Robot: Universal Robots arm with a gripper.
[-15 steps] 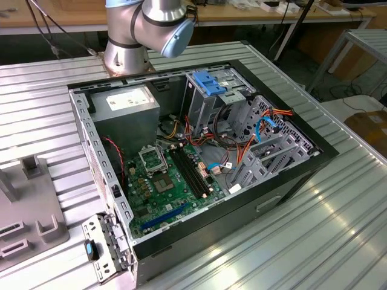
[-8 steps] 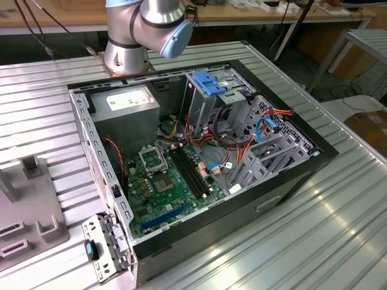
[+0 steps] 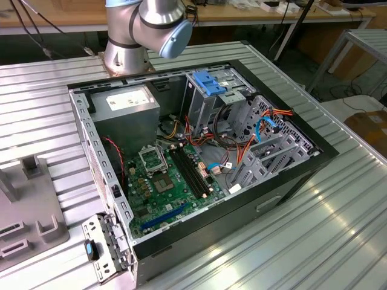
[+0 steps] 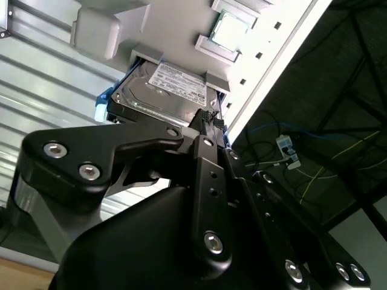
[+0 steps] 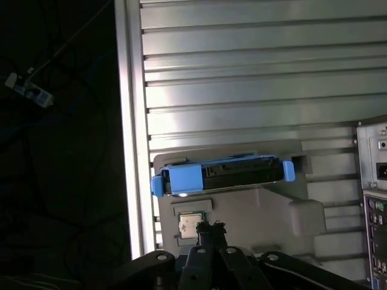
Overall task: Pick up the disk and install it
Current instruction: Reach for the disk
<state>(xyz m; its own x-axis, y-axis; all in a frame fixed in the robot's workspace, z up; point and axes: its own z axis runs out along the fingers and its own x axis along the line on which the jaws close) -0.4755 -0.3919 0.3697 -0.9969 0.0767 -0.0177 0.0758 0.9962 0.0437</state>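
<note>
The disk (image 4: 164,89) is a dark metal hard drive with a white label and blue rails, resting in a slot of a grey holder (image 4: 181,24) on the ribbed table. In the first wrist view the disk (image 5: 224,174) is seen edge-on, blue along its length. My gripper (image 4: 208,121) hovers near the disk's edge without touching it, its two black fingertips pressed together with nothing between them. The first wrist view has the gripper (image 5: 210,228) short of the holder (image 5: 266,211).
An open computer case (image 3: 284,199) lies on the table, with a green motherboard (image 3: 172,181), a grey power-supply box (image 3: 124,109) and a metal drive cage (image 3: 266,145) topped by a blue latch (image 3: 208,83). A processor chip (image 5: 190,225) sits in the holder. The table edge (image 5: 130,121) runs close by.
</note>
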